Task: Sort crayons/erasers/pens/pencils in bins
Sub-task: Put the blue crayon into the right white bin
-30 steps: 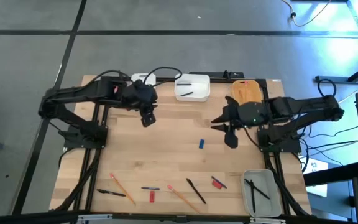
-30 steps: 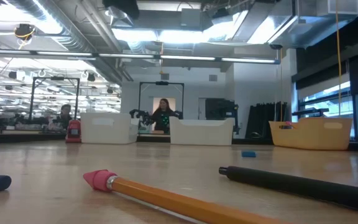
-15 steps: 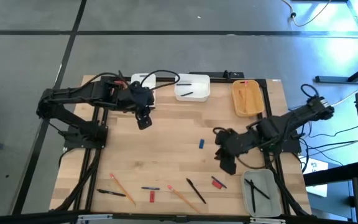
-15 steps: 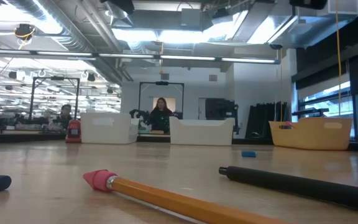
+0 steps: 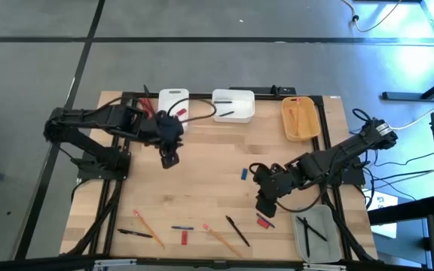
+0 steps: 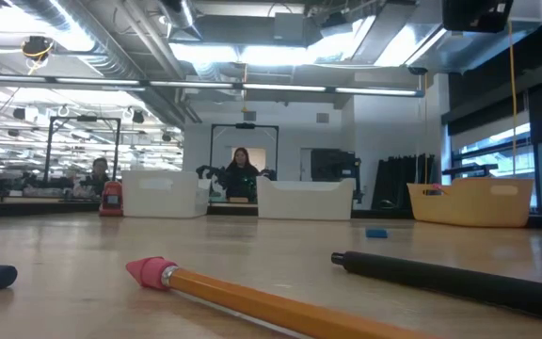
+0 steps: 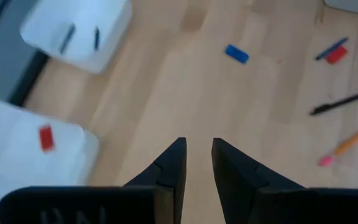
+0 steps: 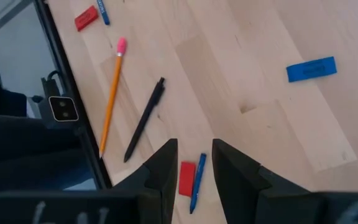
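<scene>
My right gripper (image 5: 264, 205) hangs open over the table's near right part, its fingers (image 8: 166, 163) above a red eraser (image 8: 187, 178) and a blue crayon (image 8: 196, 180), touching neither. A black pen (image 8: 145, 119) and a pink-ended pencil (image 8: 111, 96) lie flat beside them. My left gripper (image 5: 169, 158) is open and empty over bare wood, near the narrow white bin (image 5: 173, 102), which holds a red eraser (image 7: 46, 138). The wider white bin (image 5: 233, 105) holds dark sticks. The yellow-orange bin (image 5: 300, 119) stands at the far right. The grey bin (image 5: 315, 233) holds black pens.
A blue eraser (image 5: 244, 174) lies mid-table. Along the near edge lie another pencil (image 5: 148, 228), a black pen (image 5: 134, 234), a blue-and-black pen (image 5: 181, 227) and a red eraser (image 5: 184, 238). The table's middle is bare wood. People sit in the room beyond the far edge.
My right gripper has swung from beside the yellow-orange bin toward the near edge, ending above the red eraser and blue crayon. My left gripper has drawn back from the narrow white bin toward the near edge, uncovering that bin. Nothing on the table has moved.
</scene>
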